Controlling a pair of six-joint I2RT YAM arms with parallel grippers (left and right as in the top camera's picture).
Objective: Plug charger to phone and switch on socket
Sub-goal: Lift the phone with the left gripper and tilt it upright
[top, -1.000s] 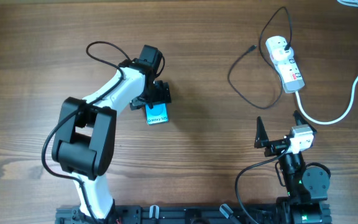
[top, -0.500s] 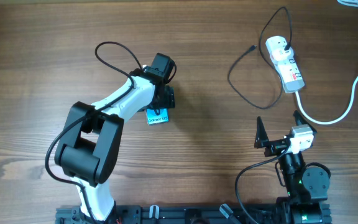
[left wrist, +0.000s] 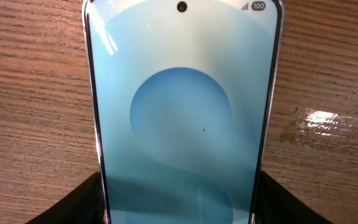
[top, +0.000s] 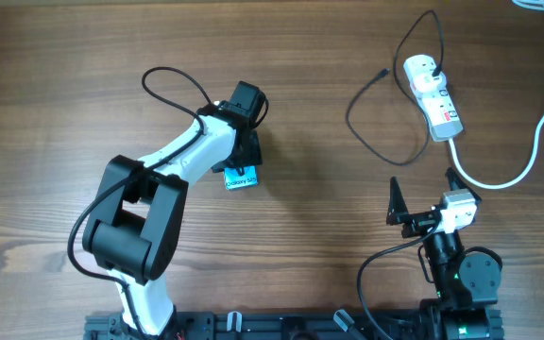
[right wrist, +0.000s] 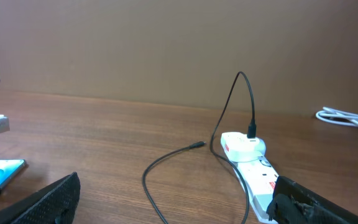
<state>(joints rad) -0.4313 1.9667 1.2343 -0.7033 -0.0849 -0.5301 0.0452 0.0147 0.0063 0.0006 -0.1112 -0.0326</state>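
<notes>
Left gripper [top: 244,156] is parked right over the phone [left wrist: 182,112], which lies flat and screen up on the table [top: 300,274] in the gap between its two black fingers [left wrist: 73,202]. The fingers look snug against the phone's long edges in the wrist view, but honestly I can't tell if they're actually squeezing it or just straddling it. The right gripper [top: 421,189] is spread wide with nothing in it. The charger cable [top: 366,132] loops on the table out in front of it, with the loose plug tip [right wrist: 201,144] ahead and a touch to its left. The white adapter [right wrist: 244,144] sits on the far end of the power strip [top: 439,109], ahead and to its right. I'd say this step is about getting hold of the phone, so my advice: pinch it by the long edges, evenly on both sides, so it doesn't twist or skate on the wood. Keep the fingers clear of the charging port end, since the plug tip has to go in there. The switch on the power strip looks like a job for the right side.
</notes>
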